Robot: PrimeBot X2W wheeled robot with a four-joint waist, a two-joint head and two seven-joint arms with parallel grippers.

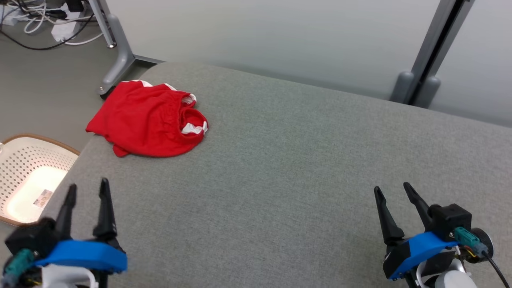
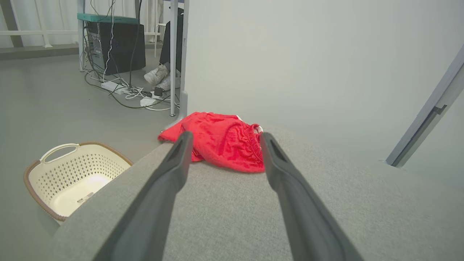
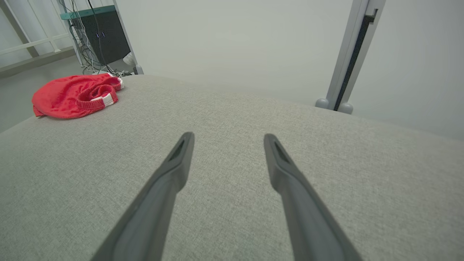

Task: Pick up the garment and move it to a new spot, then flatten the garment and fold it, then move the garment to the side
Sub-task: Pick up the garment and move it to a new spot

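At the near left, the left gripper (image 1: 89, 184) hung just above the near left corner of a grey fabric-covered worktop (image 1: 280, 168). Its two dark fingers were spread apart and held nothing. At the near right, the right gripper (image 1: 392, 187) was parted about as widely and was also empty, over bare fabric.

On the floor (image 1: 48, 88) to the left of the worktop, beside the left gripper, stood a cream perforated laundry basket (image 1: 28, 176) with a brown rim and a small label inside.

Farther back, at the far left corner of the worktop, lay the garment (image 1: 148, 120). It was red with white trim, crumpled in a loose heap, its gathered elastic band turned to the right. Its left edge reached the worktop's side. It was well apart from both grippers.

Beyond it, a grey metal leg (image 1: 120, 60) met the floor, and past that lay a tangle of cables (image 1: 40, 20). A pale partition wall (image 1: 280, 32) ran behind the worktop.

Farthest off, the left wrist view showed a person's white shoes (image 2: 157, 74) beside a black computer tower (image 2: 116, 47).
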